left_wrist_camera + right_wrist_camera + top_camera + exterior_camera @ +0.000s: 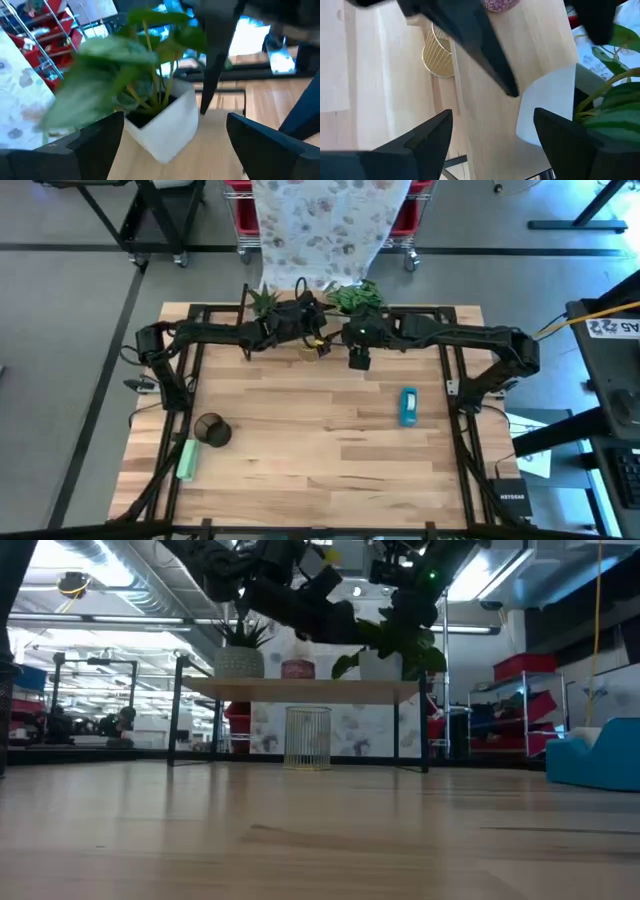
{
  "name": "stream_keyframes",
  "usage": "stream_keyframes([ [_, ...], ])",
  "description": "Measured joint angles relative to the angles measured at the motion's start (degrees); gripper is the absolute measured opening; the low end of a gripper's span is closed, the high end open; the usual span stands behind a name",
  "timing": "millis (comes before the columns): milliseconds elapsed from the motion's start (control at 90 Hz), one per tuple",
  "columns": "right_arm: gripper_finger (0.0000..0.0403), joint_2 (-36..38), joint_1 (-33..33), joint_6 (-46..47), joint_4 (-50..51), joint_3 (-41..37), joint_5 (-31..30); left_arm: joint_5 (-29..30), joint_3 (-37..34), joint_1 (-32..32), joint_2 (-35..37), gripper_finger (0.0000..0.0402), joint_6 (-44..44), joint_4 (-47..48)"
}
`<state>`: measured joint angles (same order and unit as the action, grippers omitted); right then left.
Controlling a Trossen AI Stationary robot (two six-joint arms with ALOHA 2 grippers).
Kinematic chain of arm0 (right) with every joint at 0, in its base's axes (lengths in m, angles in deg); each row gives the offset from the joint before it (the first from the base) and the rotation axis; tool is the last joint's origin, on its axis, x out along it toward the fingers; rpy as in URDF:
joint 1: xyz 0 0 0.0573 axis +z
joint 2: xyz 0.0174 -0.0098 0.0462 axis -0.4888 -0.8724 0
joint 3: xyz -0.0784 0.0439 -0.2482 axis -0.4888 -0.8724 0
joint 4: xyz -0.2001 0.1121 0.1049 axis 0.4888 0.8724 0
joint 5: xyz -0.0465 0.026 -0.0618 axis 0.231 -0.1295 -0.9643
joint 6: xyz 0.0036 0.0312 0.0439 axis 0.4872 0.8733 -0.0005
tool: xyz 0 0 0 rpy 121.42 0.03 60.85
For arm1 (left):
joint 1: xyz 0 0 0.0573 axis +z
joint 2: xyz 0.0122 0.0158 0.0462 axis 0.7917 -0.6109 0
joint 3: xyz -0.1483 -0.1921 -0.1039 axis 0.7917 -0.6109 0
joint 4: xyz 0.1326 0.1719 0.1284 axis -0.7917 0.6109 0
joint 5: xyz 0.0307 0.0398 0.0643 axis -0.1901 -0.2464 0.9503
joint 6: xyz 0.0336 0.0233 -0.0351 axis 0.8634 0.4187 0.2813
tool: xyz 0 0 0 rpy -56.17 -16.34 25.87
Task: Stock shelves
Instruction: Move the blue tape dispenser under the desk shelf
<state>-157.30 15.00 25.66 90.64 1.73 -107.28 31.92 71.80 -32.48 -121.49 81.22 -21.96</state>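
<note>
- Left gripper (172, 137): fingers (95, 137) spread wide, gripping nothing; a white square pot (167, 122) with a leafy plant stands between them on the shelves (300, 690).
- Right gripper (492, 137): fingers (427, 135) also wide apart and empty, above the plank top beside that same white pot.
- On the plank's top level: a spiky plant in a pale pot (238, 660), a pink container (298, 668), then the white pot.
- A gold wire basket (307, 737) stands under the plank.
- The shelves stand at the counter's (320, 440) far edge.
- Elsewhere on the counter: a blue object (408, 406), a dark cup (211, 429), a green item (187, 459).
</note>
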Motion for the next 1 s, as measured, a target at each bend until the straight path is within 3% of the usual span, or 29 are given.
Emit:
stream_keyframes([
  [267, 0.0266, 0.07, 0.88, -0.66, -2.52, 0.00, -0.02, -3.05, 0.01, -2.93, 5.90, 0.0336, -1.85, 2.77],
  [478, 0.0266, 0.81, 6.84, -4.68, -7.61, 0.00, 1.50, -4.30, 0.04, -9.30, 13.17, 0.0336, 0.17, 17.55],
  [711, 0.0266, 0.85, 13.62, -1.35, -6.84, -0.01, 0.00, 7.09, -2.31, -17.99, 19.50, 0.0336, -2.68, 33.17],
  [867, 0.0266, 0.94, 17.31, 2.16, -10.96, -3.80, -1.61, 8.44, -8.22, -18.61, 19.95, 0.0336, -8.07, 33.27],
  [1000, 0.0266, 0.94, 20.52, 7.20, -14.27, -9.04, -6.91, 13.46, -13.45, -16.56, 19.95, 0.0336, -11.26, 28.58],
])
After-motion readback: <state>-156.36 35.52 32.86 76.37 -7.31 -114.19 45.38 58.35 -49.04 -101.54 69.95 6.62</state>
